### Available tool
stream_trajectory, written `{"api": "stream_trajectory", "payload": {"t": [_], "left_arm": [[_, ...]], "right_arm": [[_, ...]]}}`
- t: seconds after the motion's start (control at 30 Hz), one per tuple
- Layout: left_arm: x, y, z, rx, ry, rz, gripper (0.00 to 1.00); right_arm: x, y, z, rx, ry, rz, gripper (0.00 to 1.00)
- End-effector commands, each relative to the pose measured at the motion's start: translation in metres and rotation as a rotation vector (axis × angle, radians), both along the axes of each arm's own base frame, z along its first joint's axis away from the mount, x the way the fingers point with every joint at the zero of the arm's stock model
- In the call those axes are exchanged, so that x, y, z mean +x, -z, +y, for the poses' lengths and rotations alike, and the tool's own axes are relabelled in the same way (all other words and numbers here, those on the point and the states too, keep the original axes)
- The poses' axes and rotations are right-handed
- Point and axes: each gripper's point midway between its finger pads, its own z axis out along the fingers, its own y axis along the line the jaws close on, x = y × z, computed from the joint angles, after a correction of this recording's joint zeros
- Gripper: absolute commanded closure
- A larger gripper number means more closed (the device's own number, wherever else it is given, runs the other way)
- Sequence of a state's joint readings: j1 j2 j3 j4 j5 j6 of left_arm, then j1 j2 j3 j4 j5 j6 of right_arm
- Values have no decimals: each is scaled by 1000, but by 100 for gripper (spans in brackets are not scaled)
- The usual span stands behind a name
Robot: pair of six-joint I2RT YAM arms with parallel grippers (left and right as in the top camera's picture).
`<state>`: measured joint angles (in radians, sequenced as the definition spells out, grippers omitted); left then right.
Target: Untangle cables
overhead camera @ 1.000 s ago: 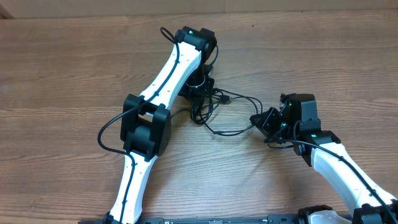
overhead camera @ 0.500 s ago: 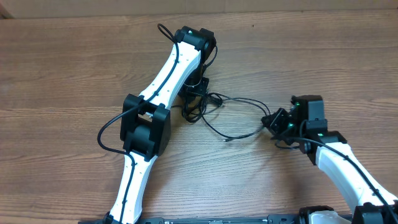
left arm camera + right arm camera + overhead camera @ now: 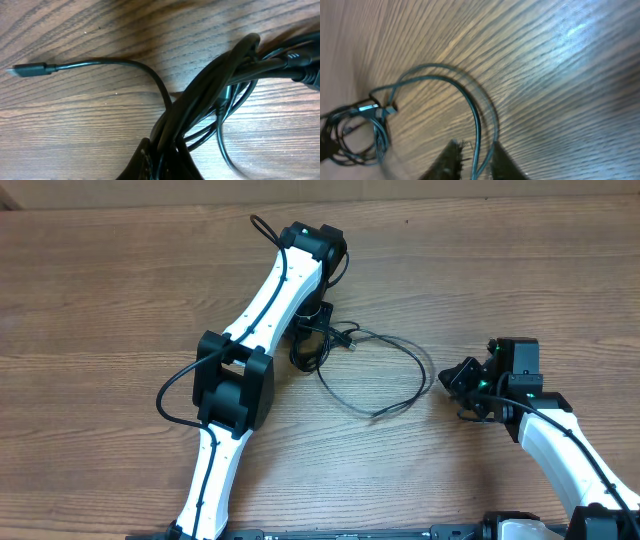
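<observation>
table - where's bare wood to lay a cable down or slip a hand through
Free: the wide stretch of table left of the left arm; the near middle between both arms, below the cable loop; the far strip beyond the right arm. Crowded: the tangle at the left arm's tip and the loop running out from it.

Table [image 3: 90,300]: bare wood left of left arm [image 3: 268,290] and along far edge, open passage there. Left arm lies diagonally across centre, bars direct reach from left side to cables [image 3: 318,345]. Tangle sits tight under arm's wrist end. Loose loop [image 3: 420,355] spreads rightward, ends near right gripper [image 3: 448,377]. Bare wood inside loop and on near side between both arms.
</observation>
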<state>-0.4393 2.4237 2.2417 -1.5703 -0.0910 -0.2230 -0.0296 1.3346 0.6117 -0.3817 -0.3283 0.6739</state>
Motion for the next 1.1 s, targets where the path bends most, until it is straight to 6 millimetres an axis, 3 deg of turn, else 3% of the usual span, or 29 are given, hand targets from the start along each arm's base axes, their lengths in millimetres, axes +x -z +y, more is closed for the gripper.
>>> {"api": "stream_trajectory", "payload": {"t": [0.0, 0.1, 0.23, 0.43, 0.53, 0.7, 0.8, 0.97, 1.07], "left_arm": [[8, -8, 7, 9, -37, -44, 96], [8, -7, 4, -8, -42, -39, 96], [5, -7, -5, -57, -41, -17, 96], [-2, -7, -32, -222, 20, 36, 96], [-7, -9, -46, -313, 62, 68, 96], [-9, -10, -50, -342, 75, 80, 96], [-17, -16, -67, -457, 155, 117, 96], [-25, -25, -87, -601, 228, 147, 96], [-29, -30, -95, -663, 242, 160, 96]], "right_arm": [[10, -8, -5, -30, -1, -35, 71], [10, -8, -5, -29, -1, -35, 51], [9, -8, -3, -21, -8, -33, 39], [6, -11, 8, 39, -43, -30, 33], [3, -16, 19, 102, -79, -32, 33], [0, -22, 32, 174, -121, -35, 33], [-1, -25, 37, 205, -139, -37, 34], [-3, -27, 42, 233, -153, -37, 50], [-3, -29, 44, 250, -162, -41, 52]]}}
